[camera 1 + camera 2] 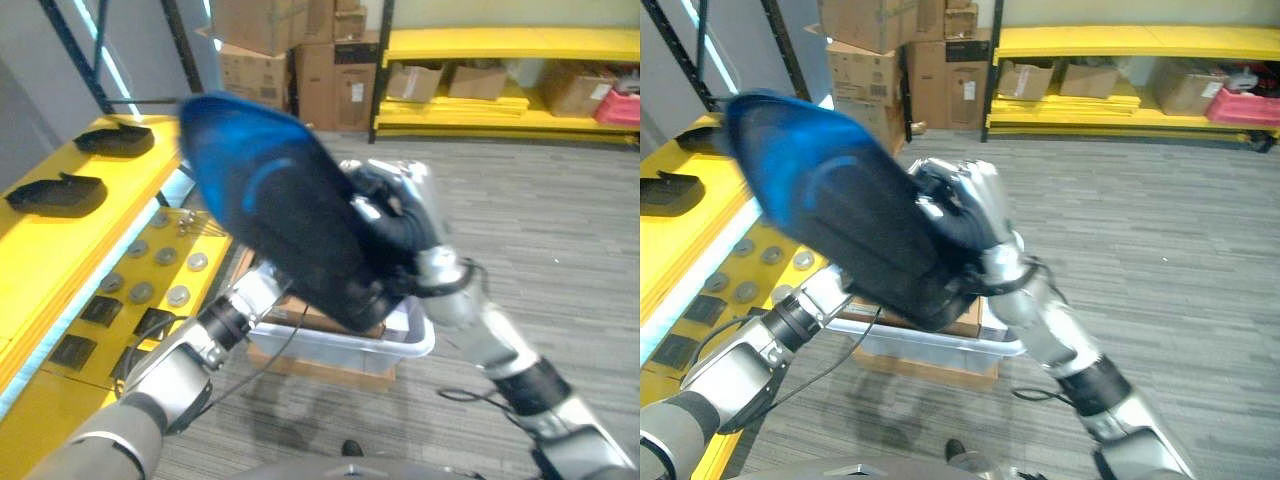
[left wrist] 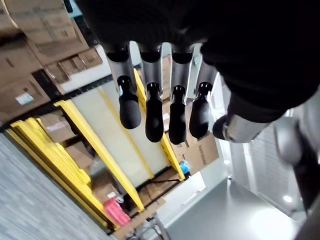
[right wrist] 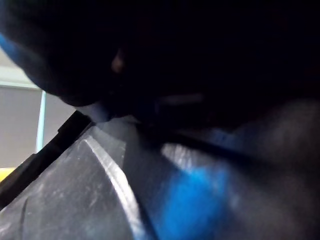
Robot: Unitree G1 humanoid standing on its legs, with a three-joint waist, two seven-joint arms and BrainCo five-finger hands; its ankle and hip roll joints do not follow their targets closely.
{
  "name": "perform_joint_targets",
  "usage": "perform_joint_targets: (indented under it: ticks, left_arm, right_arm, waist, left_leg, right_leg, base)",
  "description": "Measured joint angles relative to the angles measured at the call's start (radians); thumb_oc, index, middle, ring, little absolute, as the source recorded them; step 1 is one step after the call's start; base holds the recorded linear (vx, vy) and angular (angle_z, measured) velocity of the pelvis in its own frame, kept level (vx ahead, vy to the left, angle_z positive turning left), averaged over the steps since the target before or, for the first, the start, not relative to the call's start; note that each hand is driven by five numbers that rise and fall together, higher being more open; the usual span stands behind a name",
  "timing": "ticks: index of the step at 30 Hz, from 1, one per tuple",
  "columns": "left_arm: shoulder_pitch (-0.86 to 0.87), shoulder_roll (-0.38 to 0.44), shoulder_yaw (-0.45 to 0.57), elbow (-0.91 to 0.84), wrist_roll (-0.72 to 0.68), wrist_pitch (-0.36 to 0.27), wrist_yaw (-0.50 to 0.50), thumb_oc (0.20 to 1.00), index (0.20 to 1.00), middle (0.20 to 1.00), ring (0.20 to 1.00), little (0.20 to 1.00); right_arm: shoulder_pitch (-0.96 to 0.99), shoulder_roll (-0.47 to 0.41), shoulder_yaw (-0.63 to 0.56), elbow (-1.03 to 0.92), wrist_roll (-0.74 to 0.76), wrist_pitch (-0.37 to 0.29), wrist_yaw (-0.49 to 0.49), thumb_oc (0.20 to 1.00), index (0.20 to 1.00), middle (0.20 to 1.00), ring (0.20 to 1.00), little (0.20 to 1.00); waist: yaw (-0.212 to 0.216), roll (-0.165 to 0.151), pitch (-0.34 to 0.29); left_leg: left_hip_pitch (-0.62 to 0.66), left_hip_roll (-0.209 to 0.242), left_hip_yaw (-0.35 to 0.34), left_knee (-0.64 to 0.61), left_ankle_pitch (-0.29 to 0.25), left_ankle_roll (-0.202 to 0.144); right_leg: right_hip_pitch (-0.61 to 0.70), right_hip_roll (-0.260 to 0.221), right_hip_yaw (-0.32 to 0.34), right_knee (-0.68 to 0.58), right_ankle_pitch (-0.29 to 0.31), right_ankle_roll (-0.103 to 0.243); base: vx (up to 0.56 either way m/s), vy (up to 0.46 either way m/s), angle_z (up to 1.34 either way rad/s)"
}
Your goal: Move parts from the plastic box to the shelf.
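Left eye view: right hand point(image 1: 395, 215) clamped on the near end of a large black part point(image 1: 290, 235) with blue film, lifted above the plastic box point(image 1: 345, 345), beside the yellow shelf point(image 1: 60, 250) carrying two similar parts point(image 1: 57, 193).

Left wrist view: left hand point(image 2: 160, 107), fingers straight, under the part.

Judgement: stiff, light, bulky, film slippery; support both ends.

Two black parts point(image 1: 58, 192) occupy the yellow shelf point(image 1: 60, 250), gaps between
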Motion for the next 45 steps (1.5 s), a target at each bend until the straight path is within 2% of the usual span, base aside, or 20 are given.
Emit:
perform_joint_targets:
  ticks: [3,5,10,15,20,25,29,32,37,40,45]
  left_arm:
    - [0.06,0.021,0.026,0.005,0.01,0.025,0.005,1.0,1.0,1.0,1.0,1.0]
    - [0.064,0.021,0.038,-0.001,0.01,0.025,0.006,1.0,1.0,1.0,1.0,1.0]
    - [0.064,0.019,0.041,-0.035,0.007,0.024,0.014,1.0,1.0,1.0,1.0,1.0]
    - [0.062,0.017,0.051,-0.079,-0.026,0.006,0.013,1.0,1.0,1.0,1.0,1.0]
    - [0.035,0.004,0.059,-0.084,-0.117,-0.003,-0.021,1.0,1.0,1.0,1.0,1.0]
    - [0.018,-0.035,0.055,-0.083,-0.198,-0.003,-0.08,1.0,1.0,1.0,1.0,1.0]
    - [0.018,-0.041,0.054,-0.077,-0.341,-0.001,-0.15,1.0,1.0,1.0,1.0,1.0]
    - [0.018,-0.041,0.054,-0.07,-0.398,0.008,-0.181,1.0,1.0,1.0,1.0,1.0]
    - [0.018,-0.06,0.056,-0.067,-0.444,0.012,-0.182,1.0,1.0,1.0,1.0,1.0]
    - [0.018,-0.093,0.076,-0.016,-0.453,0.019,-0.157,1.0,1.0,1.0,1.0,1.0]
    - [0.014,-0.081,0.081,0.041,-0.449,0.023,-0.118,1.0,1.0,1.0,1.0,1.0]
  right_arm:
    - [0.051,-0.049,-0.152,0.052,-0.084,0.08,-0.065,0.2,0.2,0.2,0.2,0.2]
    - [0.061,-0.047,-0.213,0.073,-0.114,0.119,-0.106,0.2,0.2,0.2,0.2,0.2]
    - [0.068,-0.045,-0.268,0.075,-0.162,0.165,-0.166,0.2,0.2,0.2,0.2,0.2]
    - [0.056,-0.043,-0.268,0.075,-0.191,0.184,-0.182,0.2,0.2,0.2,0.2,0.2]
    - [-0.011,-0.043,-0.238,0.078,-0.2,0.206,-0.189,0.2,0.2,0.2,0.2,0.2]
    - [-0.056,-0.043,-0.199,0.079,-0.223,0.209,-0.187,0.2,0.2,0.2,0.2,0.2]
    - [-0.061,-0.043,-0.173,0.079,-0.23,0.213,-0.169,0.2,0.2,0.2,0.2,0.2]
    - [-0.061,-0.043,-0.17,0.079,-0.23,0.224,-0.15,0.2,0.2,0.2,0.2,0.2]
    - [-0.063,-0.03,-0.146,0.079,-0.217,0.226,-0.145,0.2,0.2,0.2,0.2,0.2]
    - [-0.063,0.039,-0.096,0.076,-0.154,0.219,-0.119,0.2,0.2,0.2,0.2,0.2]
    - [-0.069,0.061,-0.038,0.075,-0.098,0.218,-0.072,0.2,0.2,0.2,0.2,0.2]
  waist:
    - [0.004,0.002,0.0]
    - [0.004,0.002,0.0]
    - [0.004,0.001,0.0]
    - [0.006,0.001,0.0]
    - [0.005,0.002,0.0]
    - [0.006,0.001,0.0]
    - [0.008,0.002,0.0]
    - [0.008,0.002,0.0]
    - [0.009,0.002,0.0]
    - [0.007,0.002,-0.001]
    - [0.012,0.002,-0.002]
  left_leg:
    - [-0.003,0.0,-0.003,-0.002,0.0,0.0]
    - [-0.002,0.0,-0.007,0.0,0.0,0.0]
    - [0.008,-0.001,-0.028,0.0,0.0,0.0]
    - [0.014,-0.003,-0.031,-0.001,0.0,0.0]
    - [0.014,-0.006,-0.031,0.0,0.0,0.0]
    - [0.014,-0.011,-0.033,0.0,0.0,0.001]
    - [0.014,-0.011,-0.036,0.0,0.0,0.001]
    - [0.015,-0.011,-0.037,0.0,0.0,0.001]
    - [0.015,-0.011,-0.037,0.0,0.0,0.001]
    - [0.013,-0.011,-0.04,0.0,0.001,0.002]
    - [0.011,-0.012,-0.044,0.0,0.002,0.003]
  right_leg:
    - [0.0,0.0,-0.003,0.0,0.0,-0.001]
    - [0.004,0.0,-0.007,0.0,0.001,-0.002]
    - [0.022,-0.002,-0.026,0.0,-0.008,0.005]
    - [0.03,-0.005,-0.03,-0.002,-0.009,0.004]
    - [0.03,-0.008,-0.03,-0.001,-0.01,0.003]
    - [0.033,-0.013,-0.037,0.0,-0.01,0.002]
    - [0.036,-0.014,-0.041,0.0,-0.01,0.002]
    - [0.036,-0.014,-0.042,0.0,-0.01,0.002]
    - [0.036,-0.014,-0.042,0.0,-0.01,0.002]
    - [0.034,-0.014,-0.042,0.0,-0.01,0.002]
    - [0.033,-0.015,-0.045,0.0,-0.009,0.0]
  base:
    - [0.03,-0.016,0.02]
    - [0.04,-0.015,0.07]
    - [0.02,-0.008,0.11]
    - [0.01,0.001,0.03]
    - [0.0,0.0,0.0]
    - [0.0,0.003,0.03]
    - [0.0,0.004,0.01]
    - [0.0,0.0,0.0]
    - [0.0,0.0,0.0]
    - [-0.01,0.003,0.0]
    - [-0.02,0.004,0.01]
